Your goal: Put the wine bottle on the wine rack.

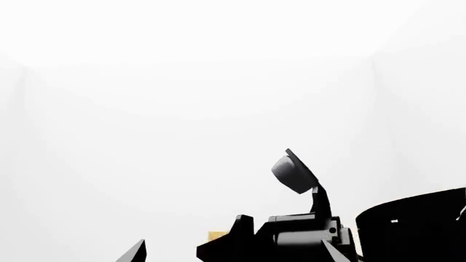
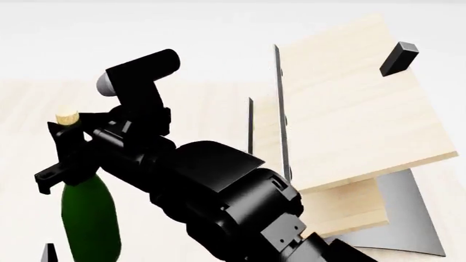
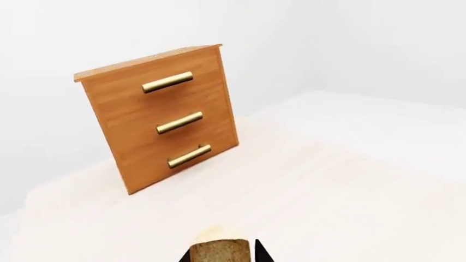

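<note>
The table point(image 2: 29, 103) fills the head view as pale wood, with its far edge just visible. The wine rack point(image 2: 350, 109) stands on it toward the far right. It has two slanted boards, one tiered above the other, dark edge strips point(image 2: 280, 109) and a curved grey base point(image 2: 411, 218). A drawer cabinet point(image 3: 167, 120) appears only in the right wrist view, well apart from the work, near a far edge of the table.

The wine bottle point(image 2: 91, 218) is upright toward the near left, well apart from the rack. Its base is out of frame, so we cannot tell whether it rests on the table or is lifted. The right claw point(image 2: 69, 146) is pinching its neck just below the cork point(image 2: 67, 117). Both black tips of the left claw point(image 2: 49, 253) show, and it is spread wide. The small black block point(image 2: 399, 57) sits high on the upper board.

We judge that the grasp is made and the carry to the rack has yet to come. The next move calls for bringing the bottle across to the boards, tilting it to their slant and clearing the edge strips.
</note>
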`<state>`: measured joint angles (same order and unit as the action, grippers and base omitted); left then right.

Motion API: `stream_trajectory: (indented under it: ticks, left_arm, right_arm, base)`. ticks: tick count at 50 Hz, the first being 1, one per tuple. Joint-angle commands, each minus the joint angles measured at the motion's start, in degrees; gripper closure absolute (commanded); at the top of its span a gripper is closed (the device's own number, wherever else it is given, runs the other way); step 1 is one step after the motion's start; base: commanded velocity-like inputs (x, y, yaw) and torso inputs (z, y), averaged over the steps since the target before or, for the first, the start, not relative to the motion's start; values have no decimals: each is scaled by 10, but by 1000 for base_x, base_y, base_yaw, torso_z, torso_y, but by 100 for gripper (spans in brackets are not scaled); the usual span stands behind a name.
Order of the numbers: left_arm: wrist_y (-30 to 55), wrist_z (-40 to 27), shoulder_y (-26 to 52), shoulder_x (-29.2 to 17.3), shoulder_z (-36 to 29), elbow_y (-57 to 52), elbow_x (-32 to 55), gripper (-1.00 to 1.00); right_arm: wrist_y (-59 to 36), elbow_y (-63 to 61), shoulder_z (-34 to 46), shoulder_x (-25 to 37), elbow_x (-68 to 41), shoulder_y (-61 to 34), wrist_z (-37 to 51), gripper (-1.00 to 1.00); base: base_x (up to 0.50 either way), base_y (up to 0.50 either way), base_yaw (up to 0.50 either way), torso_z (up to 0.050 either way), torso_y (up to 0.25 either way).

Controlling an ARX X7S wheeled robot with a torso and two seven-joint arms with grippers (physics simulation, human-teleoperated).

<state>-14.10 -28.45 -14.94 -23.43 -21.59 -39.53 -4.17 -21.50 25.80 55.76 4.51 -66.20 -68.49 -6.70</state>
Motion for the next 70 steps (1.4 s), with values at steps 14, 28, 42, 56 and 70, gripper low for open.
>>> stream_trajectory:
  ticks: [14, 28, 42, 56, 70]
  left_arm:
    - [9, -3, 1, -2, -4, -6, -3, -100]
    - [13, -6, 5, -4, -1, -5, 0, -100]
    - [9, -9, 3, -5, -2, -5, -1, -100]
    - [9, -10, 4, -5, -9, -2, -4, -100]
    - [12, -10, 10, -6, -10, 2, -1, -100]
  right_arm:
    - [-40, -122, -118, 112, -103, -91, 129, 100]
    - [-69, -194, -225, 184, -263, -101, 249, 100]
    - [-36, -217, -329, 241, -394, -55, 327, 100]
    - [7, -179, -395, 289, -434, -30, 353, 100]
    - [34, -138, -437, 324, -452, 4, 348, 100]
  base:
    - [0, 0, 0, 0, 0]
    - [0, 0, 0, 0, 1]
    - [0, 0, 0, 0, 1]
    - [0, 0, 0, 0, 0]
    - [0, 0, 0, 0, 1]
